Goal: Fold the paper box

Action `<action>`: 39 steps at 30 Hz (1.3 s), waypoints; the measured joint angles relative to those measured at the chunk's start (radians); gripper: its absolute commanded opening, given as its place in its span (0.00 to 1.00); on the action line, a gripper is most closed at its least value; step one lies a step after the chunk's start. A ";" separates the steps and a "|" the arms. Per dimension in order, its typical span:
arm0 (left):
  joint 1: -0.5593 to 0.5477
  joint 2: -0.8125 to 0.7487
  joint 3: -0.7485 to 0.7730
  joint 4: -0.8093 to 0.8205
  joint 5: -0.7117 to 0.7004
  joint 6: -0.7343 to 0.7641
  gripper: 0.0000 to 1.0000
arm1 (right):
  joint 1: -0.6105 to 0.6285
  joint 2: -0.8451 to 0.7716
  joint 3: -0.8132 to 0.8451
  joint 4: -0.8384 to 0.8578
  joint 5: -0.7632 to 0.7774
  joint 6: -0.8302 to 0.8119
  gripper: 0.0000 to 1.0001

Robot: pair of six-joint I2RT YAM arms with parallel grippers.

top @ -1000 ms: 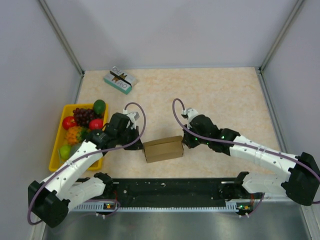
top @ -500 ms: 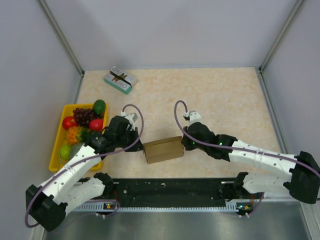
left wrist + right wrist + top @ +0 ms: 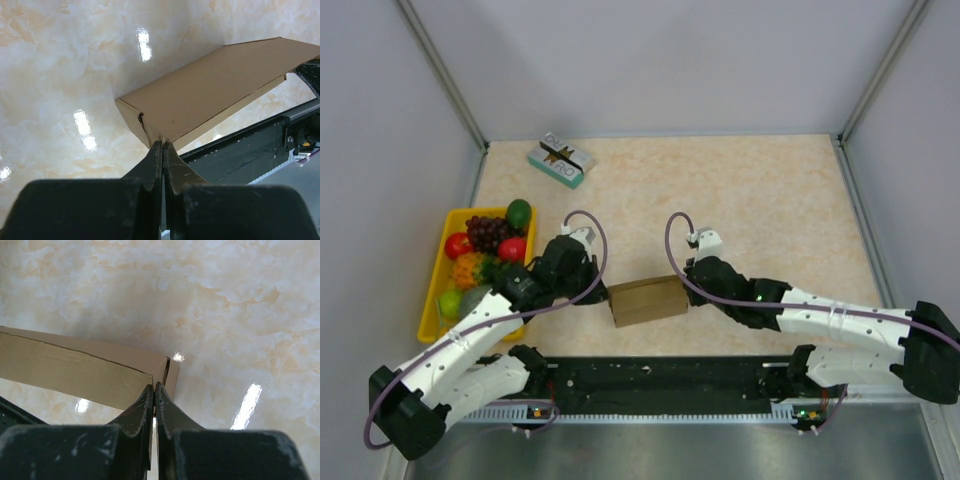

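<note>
The paper box (image 3: 647, 299) is a brown cardboard shape folded into a low long block, lying near the table's front edge between my two arms. My left gripper (image 3: 599, 291) is shut, its tips against the box's left end. In the left wrist view the tips (image 3: 162, 144) meet at the near corner of the paper box (image 3: 210, 95). My right gripper (image 3: 689, 283) is shut too, at the box's right end. In the right wrist view its tips (image 3: 154, 386) touch the end corner of the paper box (image 3: 75, 367), beside a tucked flap slit.
A yellow tray (image 3: 430, 305) holding several fruits stands at the left, close to my left arm. A small teal-and-white printed box (image 3: 561, 160) lies at the back left. The black base rail (image 3: 660, 375) runs just in front of the paper box.
My right arm has turned a little in place at the box's right end. My left arm has shifted slightly. The box has hardly moved and both grippers stay shut.
</note>
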 measured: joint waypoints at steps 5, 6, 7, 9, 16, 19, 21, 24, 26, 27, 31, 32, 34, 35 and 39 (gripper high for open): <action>-0.045 0.002 0.000 0.005 -0.059 -0.055 0.00 | 0.003 0.000 -0.002 0.000 0.013 0.000 0.00; -0.054 0.003 0.000 0.008 -0.070 -0.066 0.00 | 0.005 -0.002 -0.007 0.003 0.018 0.000 0.00; -0.059 0.005 0.000 0.010 -0.075 -0.077 0.00 | 0.006 -0.003 -0.010 0.004 0.021 0.000 0.00; -0.064 0.008 0.000 0.018 -0.085 -0.096 0.00 | 0.008 -0.005 -0.013 0.006 0.027 0.000 0.00; -0.074 0.010 0.000 0.028 -0.122 -0.150 0.00 | 0.019 -0.006 -0.026 0.016 0.048 0.007 0.00; -0.077 0.009 0.000 0.034 -0.132 -0.165 0.00 | 0.019 -0.006 -0.026 0.017 0.050 0.007 0.00; -0.084 0.009 0.000 0.034 -0.142 -0.170 0.00 | 0.020 -0.006 -0.026 0.017 0.050 0.007 0.00; -0.099 0.000 -0.011 0.040 -0.167 -0.176 0.00 | 0.020 -0.006 -0.026 0.018 0.050 0.008 0.00; -0.113 -0.023 -0.037 0.060 -0.188 -0.183 0.00 | 0.021 -0.006 -0.031 0.026 0.050 0.010 0.00; -0.120 -0.038 -0.051 0.071 -0.197 -0.187 0.00 | 0.021 -0.006 -0.033 0.029 0.050 0.012 0.00; -0.145 -0.113 -0.127 0.136 -0.230 -0.211 0.00 | 0.026 -0.006 -0.053 0.050 0.056 0.015 0.00; -0.148 -0.127 -0.143 0.150 -0.232 -0.217 0.00 | 0.027 -0.006 -0.056 0.053 0.056 0.015 0.00; -0.152 -0.145 -0.164 0.169 -0.237 -0.229 0.00 | 0.029 -0.008 -0.058 0.057 0.060 0.015 0.00; -0.155 -0.153 -0.173 0.179 -0.242 -0.232 0.00 | 0.030 -0.008 -0.059 0.058 0.060 0.015 0.00; -0.168 -0.180 -0.207 0.213 -0.262 -0.248 0.00 | 0.030 -0.011 -0.068 0.072 0.065 0.016 0.00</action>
